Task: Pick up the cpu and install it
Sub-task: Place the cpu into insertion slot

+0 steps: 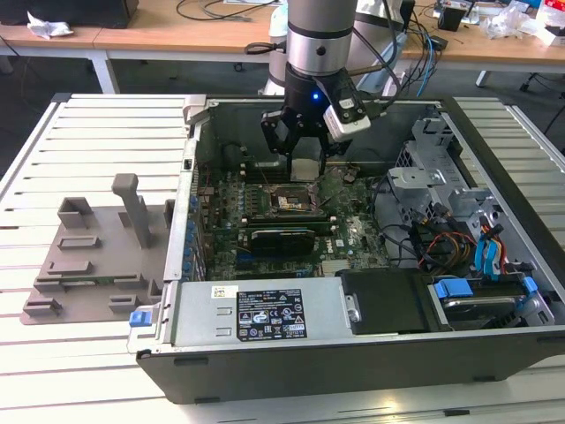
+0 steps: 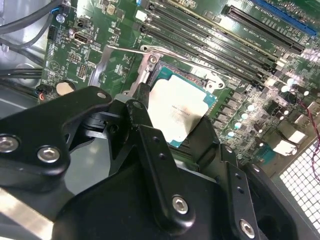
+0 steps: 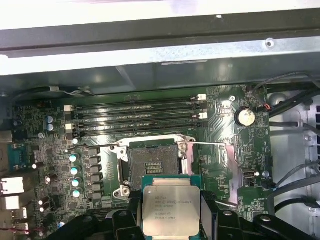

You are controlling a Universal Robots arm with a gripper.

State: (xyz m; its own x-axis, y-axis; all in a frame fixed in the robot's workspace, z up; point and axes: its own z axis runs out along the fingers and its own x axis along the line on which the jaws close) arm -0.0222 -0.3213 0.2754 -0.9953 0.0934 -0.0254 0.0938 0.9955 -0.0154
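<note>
**White slatted bench [image 1: 53, 141], job roughly half done**

On it lies the open dark computer case [image 1: 353, 362]. At nine o'clock from the case in the exterior view sits the grey plastic holder block with upright posts [image 1: 97, 256], well apart from the arm.

We see the black gripper [image 1: 300, 163] inside the case. In both wrist views its fingers pinch the cpu [image 3: 171, 206], a small flat square chip with a pale silver top and a thin teal rim, by two opposite edges. We judge the pickup done.

The chip hangs near the square metal-framed dark socket [image 3: 151, 162] of the green motherboard [image 3: 220, 125]. The socket's cavity is bare and its retaining frame looks swung open, so the seating is left. In the exterior view the gripper stands at about twelve o'clock from the socket.

We cannot tell how high the chip rides above the board. Its underside is hidden and the fingers cover its gripped edges. The socket's contacts are too fine to make out, so we cannot judge the chip's alignment with them.
</note>
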